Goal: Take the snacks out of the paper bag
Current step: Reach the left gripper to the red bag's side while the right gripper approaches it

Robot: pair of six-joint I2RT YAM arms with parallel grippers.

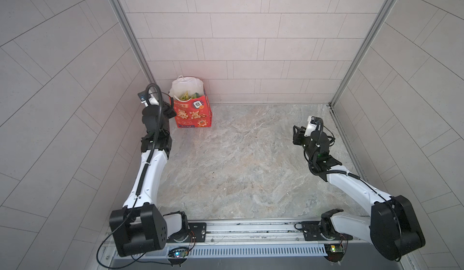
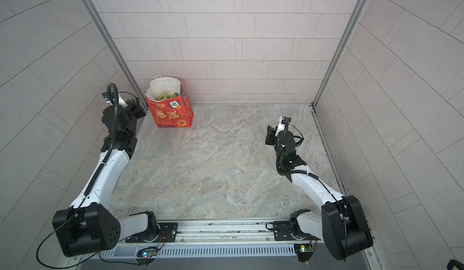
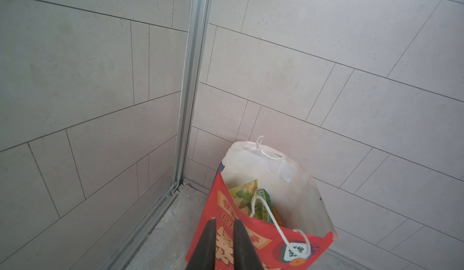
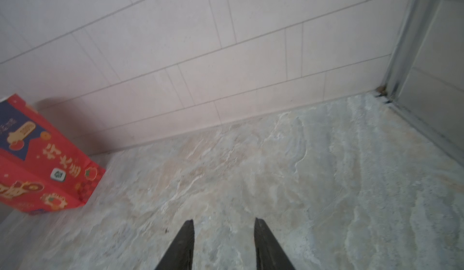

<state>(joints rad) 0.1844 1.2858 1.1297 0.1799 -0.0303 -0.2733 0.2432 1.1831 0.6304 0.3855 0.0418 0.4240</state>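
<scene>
**Left pincer at the bag's rim, snacks all inside**

A tall red paper gift bag (image 1: 193, 117) with gold and white lettering stood upright on the marbled grey tabletop (image 1: 238, 168). Its open mouth faced the ceiling and its back was close to the tiled wall. This bag was the fixed point of the scene.

Down inside it, below the rim and against its white lining, lay the glossy flat snack packets (image 3: 247, 196). Yellow and green ones showed on top, with a hint of orange beneath. None lay outside the bag, so by my reckoning the emptying had not begun. A white cord handle (image 3: 279, 230) drooped from the bag's near wall into the mouth and crossed over the packets.

The left pincer (image 3: 224, 222) hovered just beside the bag, at the upper edge of its red front wall. Its two dark fingers were drawn close, with only a slim gap between them. I could not tell whether any paper was pinched there.

From that pincer, the packets lay beyond the red wall and lower down. As I judged it, reaching them meant coming over the rim and descending along the bag's upright axis, while avoiding the cord.

The right pincer (image 4: 223, 221) hung well apart from the bag, over bare tabletop. Its fingers were spread and held nothing. The left arm was plainly the nearer one.
</scene>
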